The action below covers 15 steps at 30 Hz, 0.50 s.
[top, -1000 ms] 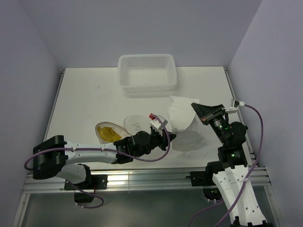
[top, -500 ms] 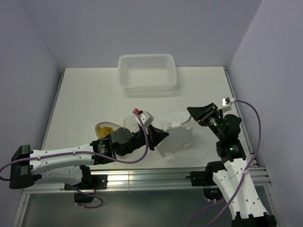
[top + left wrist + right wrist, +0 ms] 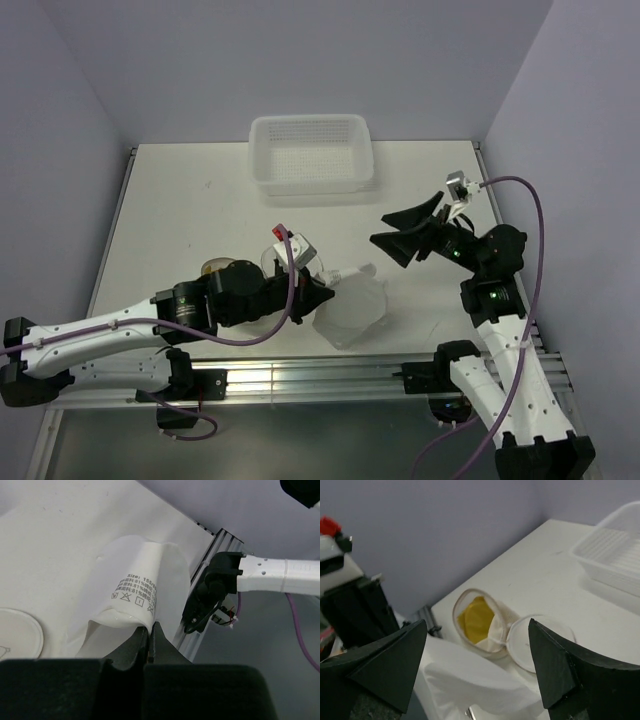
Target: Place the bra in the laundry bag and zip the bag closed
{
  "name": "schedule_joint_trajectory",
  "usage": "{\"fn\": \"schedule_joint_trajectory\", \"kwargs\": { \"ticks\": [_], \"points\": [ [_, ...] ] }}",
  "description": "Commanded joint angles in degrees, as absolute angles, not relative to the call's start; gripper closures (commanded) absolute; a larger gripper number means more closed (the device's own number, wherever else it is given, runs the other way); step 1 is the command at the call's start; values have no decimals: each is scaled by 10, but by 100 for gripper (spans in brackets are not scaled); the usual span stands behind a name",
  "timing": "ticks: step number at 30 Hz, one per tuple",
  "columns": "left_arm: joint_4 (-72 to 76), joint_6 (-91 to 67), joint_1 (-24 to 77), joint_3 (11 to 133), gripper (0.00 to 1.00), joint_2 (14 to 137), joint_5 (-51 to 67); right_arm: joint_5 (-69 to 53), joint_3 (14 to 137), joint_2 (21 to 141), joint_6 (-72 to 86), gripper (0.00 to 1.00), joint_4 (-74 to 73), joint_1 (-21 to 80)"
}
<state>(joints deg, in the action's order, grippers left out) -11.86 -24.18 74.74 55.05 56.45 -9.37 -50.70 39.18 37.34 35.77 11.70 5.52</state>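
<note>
The left claw (image 3: 149, 630) pinches the white cloth piece (image 3: 145, 590) by its labelled edge, likely to put it, the bra, in the laundry bag (image 3: 496, 631) beside the open lid (image 3: 540, 642), while the right claw (image 3: 477, 630) hovers spread above the worktop (image 3: 545, 565).

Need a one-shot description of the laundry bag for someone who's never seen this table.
From the white perforated basket at the far edge of the table, come toward the near left, where the left arm crosses. The laundry bag sits there: a round mesh drum with a pinkish rim, something yellow showing inside and its disc lid beside it, unlike the white bra held nearby.
</note>
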Motion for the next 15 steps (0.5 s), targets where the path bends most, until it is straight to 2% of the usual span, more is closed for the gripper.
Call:
{"fn": "schedule_joint_trajectory", "kwargs": {
  "ticks": [1, 2, 3, 5, 8, 15],
  "points": [
    [-148, -214, 751, 588, 100, 542, -76, -662, 421, 399, 329, 10, 201, 97],
    [-153, -207, 751, 597, 100, 542, -69, -669, 427, 403, 310, 8, 181, 118],
    [-159, -205, 751, 604, 100, 548, -59, -671, 431, 404, 263, 1, 167, 141],
    [-178, -199, 751, 621, 100, 552, -47, -653, 459, 406, 195, 0, 72, 211],
    [-185, -187, 751, 627, 100, 549, -37, -638, 469, 403, 108, 0, 25, 275],
    [-179, -174, 750, 632, 100, 529, -10, -609, 468, 412, 81, 0, -8, 302]
  ]
}}
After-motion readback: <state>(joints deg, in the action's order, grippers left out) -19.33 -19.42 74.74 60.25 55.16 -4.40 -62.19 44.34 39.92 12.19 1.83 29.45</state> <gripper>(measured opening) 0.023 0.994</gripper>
